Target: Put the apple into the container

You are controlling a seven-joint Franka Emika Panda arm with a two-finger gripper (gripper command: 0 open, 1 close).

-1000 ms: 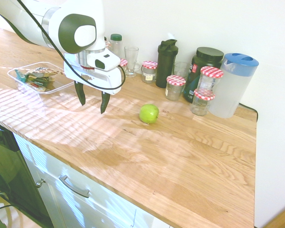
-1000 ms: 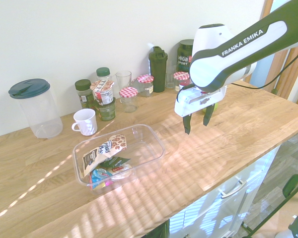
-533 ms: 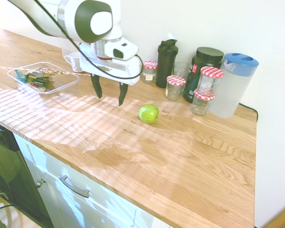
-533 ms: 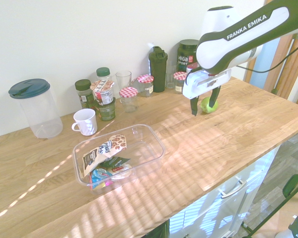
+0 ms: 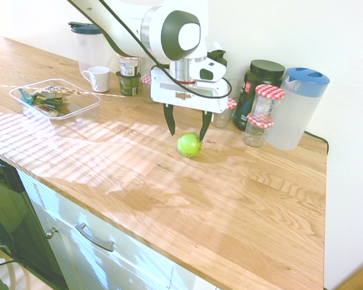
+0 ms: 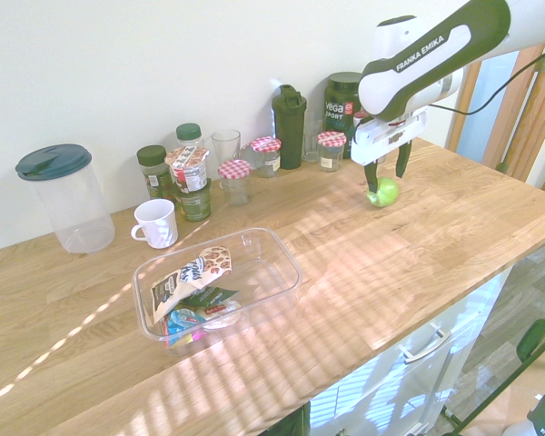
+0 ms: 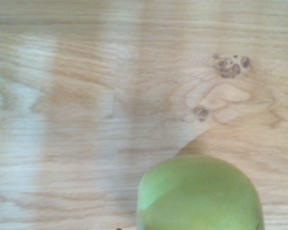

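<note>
Since a sec ago the end effector (image 5: 188,131) slid from near the container (image 5: 85,108) to just above the apple (image 5: 189,145); fingers spread, holding nothing | apple sits on the wood surface (image 5: 242,193), well apart from that clear tray | tip: centre, drop straight; it's round, glossy, likely rolls

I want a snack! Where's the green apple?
The apple sits on the wooden counter, just under the open end effector, in front of the red-lidded jars.
</note>
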